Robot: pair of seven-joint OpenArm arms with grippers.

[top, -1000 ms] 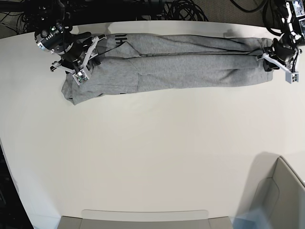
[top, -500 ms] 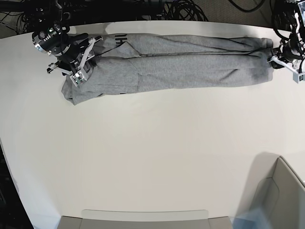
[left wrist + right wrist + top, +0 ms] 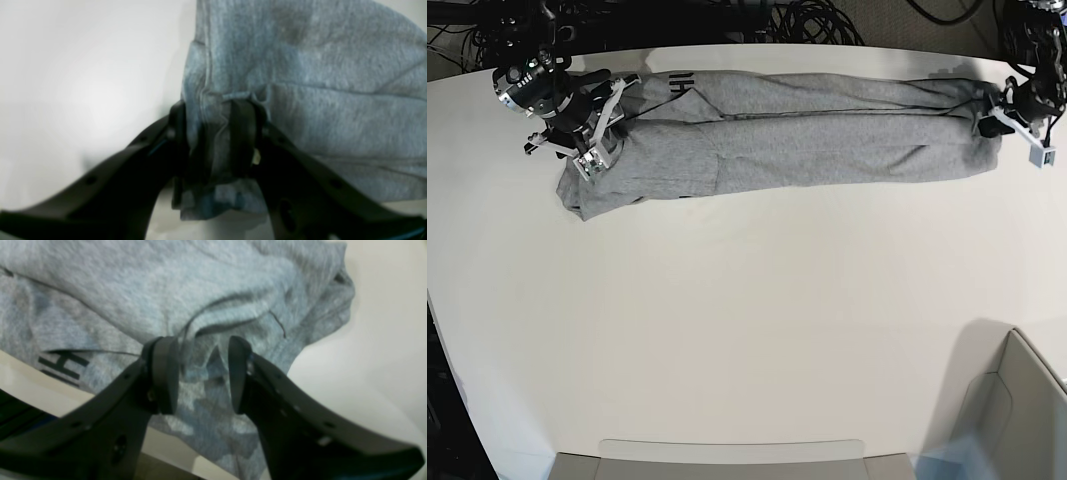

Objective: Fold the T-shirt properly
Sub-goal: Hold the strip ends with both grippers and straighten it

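Note:
The heather-grey T-shirt [image 3: 807,130] lies stretched in a long band across the far side of the white table [image 3: 747,300]. Black lettering [image 3: 677,82] shows near its left end and also in the right wrist view [image 3: 63,365]. My right gripper [image 3: 605,128] is at the shirt's left end, and in the right wrist view it [image 3: 200,373] is part open over a bunched fold of the T-shirt [image 3: 213,290]. My left gripper [image 3: 1005,118] is at the shirt's right end, and in the left wrist view it [image 3: 210,140] is part open over a fold of the T-shirt [image 3: 317,66].
A grey bin [image 3: 1017,400] stands at the front right corner. A flat grey tray [image 3: 727,455] lies along the front edge. Black cables [image 3: 807,20] run behind the table's far edge, close to the shirt.
My left gripper moved right, then eased back slightly left. My right gripper shifted slightly left. Neither holds the shirt, which stays stretched.

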